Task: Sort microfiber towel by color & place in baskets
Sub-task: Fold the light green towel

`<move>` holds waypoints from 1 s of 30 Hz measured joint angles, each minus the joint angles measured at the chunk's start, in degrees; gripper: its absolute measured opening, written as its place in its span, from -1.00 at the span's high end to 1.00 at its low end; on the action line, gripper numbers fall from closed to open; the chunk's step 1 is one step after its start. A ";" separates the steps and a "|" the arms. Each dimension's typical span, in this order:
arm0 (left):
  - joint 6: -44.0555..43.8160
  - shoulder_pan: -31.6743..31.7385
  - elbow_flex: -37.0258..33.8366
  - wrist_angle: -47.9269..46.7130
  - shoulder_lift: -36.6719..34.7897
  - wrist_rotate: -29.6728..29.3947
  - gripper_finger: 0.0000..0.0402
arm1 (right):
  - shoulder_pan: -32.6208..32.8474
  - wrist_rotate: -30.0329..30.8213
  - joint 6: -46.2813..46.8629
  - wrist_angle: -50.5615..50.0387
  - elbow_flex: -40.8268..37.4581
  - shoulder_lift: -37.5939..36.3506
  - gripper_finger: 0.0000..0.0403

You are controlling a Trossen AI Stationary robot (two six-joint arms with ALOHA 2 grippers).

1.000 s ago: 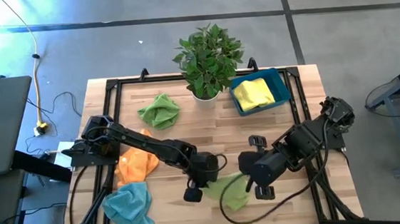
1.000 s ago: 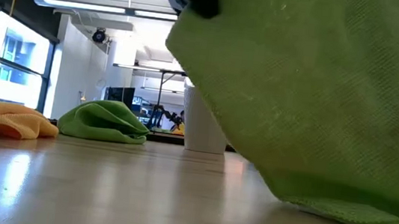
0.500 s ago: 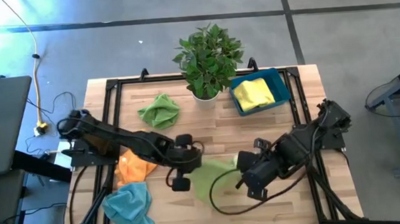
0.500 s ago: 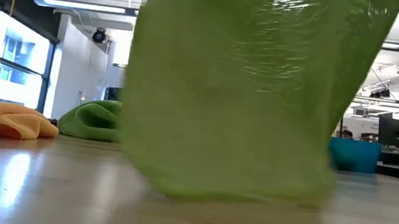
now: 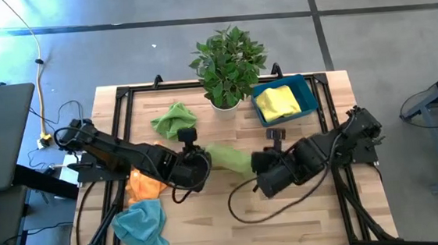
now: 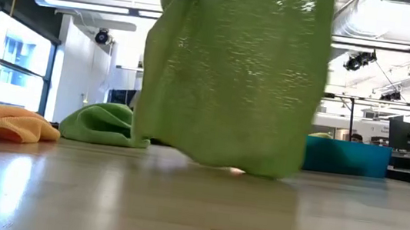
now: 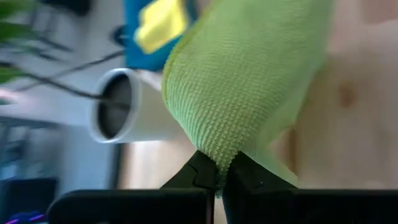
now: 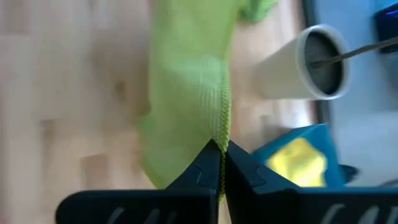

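Left tool (image 5: pixel 200 157) and right tool (image 5: pixel 260 163) both clamped on green towel (image 5: pixel 230 158), stretched mid-frame above counter (image 5: pixel 212 232).

Left arm: extends from its base at the table's left edge, links angled across toward the table's centre. Left gripper (image 5: pixel 198 157): fingers closed tight, pinching one edge of the light green towel (image 5: pixel 230 157); in the left wrist view the two dark fingertips (image 7: pixel 219 177) meet on the cloth. Right arm: reaches in from its base at the right edge, elbow raised, forearm angled toward the centre. Right gripper (image 5: pixel 260 163): fingers likewise clamped together on the opposite edge of the same towel, fingertips (image 8: pixel 217 163) meeting on the cloth. The two grippers face each other, near one another, the towel spanning between them.
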 joint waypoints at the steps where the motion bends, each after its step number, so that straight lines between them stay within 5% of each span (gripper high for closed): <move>1: 0.03 0.00 0.00 -0.47 0.00 -2.73 1.00 | -0.65 1.28 -1.22 0.00 0.00 0.00 1.00; 7: 2.70 0.47 0.00 -1.55 0.00 -16.39 1.00 | -4.23 9.10 -7.28 0.00 0.00 -0.02 1.00; 17: 3.03 4.01 0.00 -1.53 0.00 -19.38 1.00 | -8.45 10.64 -13.72 0.00 0.00 -0.02 1.00; 21: 2.00 4.84 0.00 -1.53 0.00 -11.07 1.00 | -9.96 0.13 -13.61 0.00 0.00 -0.02 1.00; 24: -0.17 4.91 -0.02 -1.49 0.01 1.68 1.00 | -10.10 -5.42 -11.25 0.00 0.00 -0.03 1.00; 27: -0.35 4.91 -1.26 -0.72 0.02 12.26 1.00 | -9.50 -6.53 -11.11 0.00 0.00 -0.04 1.00; 30: 1.95 4.90 -3.23 -0.56 0.11 16.59 1.00 | -9.10 -5.77 -13.60 0.18 -0.33 -0.09 1.00</move>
